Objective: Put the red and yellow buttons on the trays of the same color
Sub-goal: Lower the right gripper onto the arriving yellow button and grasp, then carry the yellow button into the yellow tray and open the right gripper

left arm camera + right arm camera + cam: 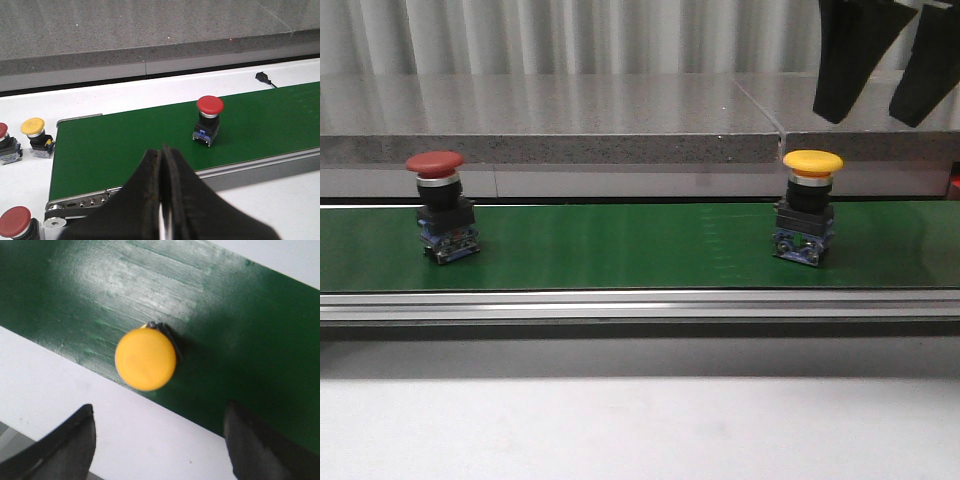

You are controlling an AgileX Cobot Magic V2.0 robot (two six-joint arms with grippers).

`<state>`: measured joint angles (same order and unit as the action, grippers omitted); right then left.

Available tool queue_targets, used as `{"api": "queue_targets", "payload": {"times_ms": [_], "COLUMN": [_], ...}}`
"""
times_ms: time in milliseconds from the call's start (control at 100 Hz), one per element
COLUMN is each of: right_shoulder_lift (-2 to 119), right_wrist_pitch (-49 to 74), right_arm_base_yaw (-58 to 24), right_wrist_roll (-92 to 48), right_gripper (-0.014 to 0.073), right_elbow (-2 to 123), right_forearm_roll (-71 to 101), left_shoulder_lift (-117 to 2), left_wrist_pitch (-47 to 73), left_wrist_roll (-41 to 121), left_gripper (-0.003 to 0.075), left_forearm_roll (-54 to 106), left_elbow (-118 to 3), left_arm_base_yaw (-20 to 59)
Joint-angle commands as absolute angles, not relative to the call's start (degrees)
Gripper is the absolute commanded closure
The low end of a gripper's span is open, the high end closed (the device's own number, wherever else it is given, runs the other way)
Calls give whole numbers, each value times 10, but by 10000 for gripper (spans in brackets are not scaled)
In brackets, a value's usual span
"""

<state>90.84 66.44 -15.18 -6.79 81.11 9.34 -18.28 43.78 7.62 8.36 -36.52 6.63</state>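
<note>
Two glossy mushroom-capped buttons, red button (435, 162) and yellow button (812, 162), on matte green belt (620, 245).

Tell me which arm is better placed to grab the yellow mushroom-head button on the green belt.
Right. The open right gripper hangs above the yellow mushroom-head button on the green conveyor belt. The left gripper is shut, facing the red mushroom-head button.

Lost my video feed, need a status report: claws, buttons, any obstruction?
Right claw open above yellow button, empty. Left claw shut, empty, short of red button. Both buttons upright on green belt, nothing between them.
</note>
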Motion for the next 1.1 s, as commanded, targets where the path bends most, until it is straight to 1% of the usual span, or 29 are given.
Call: {"api": "queue_targets", "payload": {"times_ms": [0,300,340,390,470,520,590,810,1090], "right_shoulder_lift": [910,954,954,955,956,956,956,940,865], "right_wrist_pitch": [662,645,643,641,639,636,634,635,646], "right_arm_base_yaw": [-153,-153,-153,-153,-152,-152,-152,-148,-116], "right_wrist_roll": [-75,-80,-80,-80,-80,-80,-80,-67,-15], "right_gripper": [54,54,65,112,228,283,323,328,328], "right_elbow": [840,841,841,841,841,841,841,841,838], "right_forearm_roll": [103,100,100,96,92,91,90,90,90], "left_shoulder_lift": [-189,-189,-189,-189,-189,-189,-189,-189,-189], "left_wrist_pitch": [391,391,391,391,391,391,391,391,391], "left_wrist_roll": [75,75,75,75,75,75,75,75,75], "left_gripper": [741,741,741,741,741,741,741,741,741], "left_forearm_roll": [90,90,90,90,90,90,90,90,90], "left_elbow": [-379,-379,-379,-379,-379,-379,-379,-379,-379], "left_arm_base_yaw": [71,71,71,71,71,71,71,71,71]}}
